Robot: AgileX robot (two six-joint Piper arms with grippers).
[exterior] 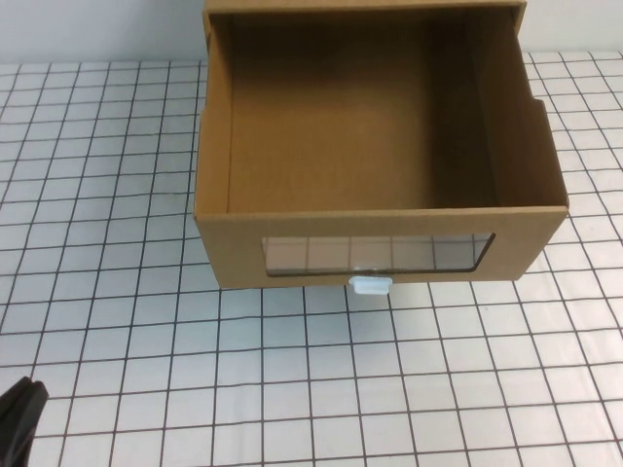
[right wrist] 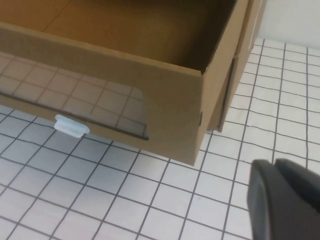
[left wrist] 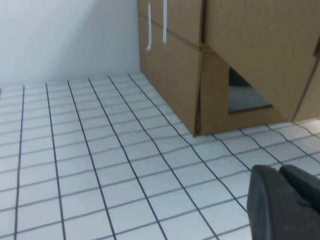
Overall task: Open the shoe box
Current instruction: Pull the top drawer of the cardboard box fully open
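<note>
I see the left gripper [exterior: 21, 409] at the table's [exterior: 321, 389] near left corner. It sits low with its fingers together, holds nothing, and is well apart from the box. The right gripper [right wrist: 286, 195] shows only in its wrist view. It is closed and empty, hovering over the grid near the drawer's front right corner without touching it. The shoe box [exterior: 234, 248] sits mid-table, toward the far side. Its drawer [exterior: 331, 107] is pulled out toward me, with the brown interior exposed. The front panel has a clear window [exterior: 378, 255] and a white pull tab [exterior: 370, 285] at the centre of its bottom edge. The outer sleeve [left wrist: 172, 75] stands behind the drawer, with white strips on its side. Beyond it is a pale wall [left wrist: 65, 35].
</note>
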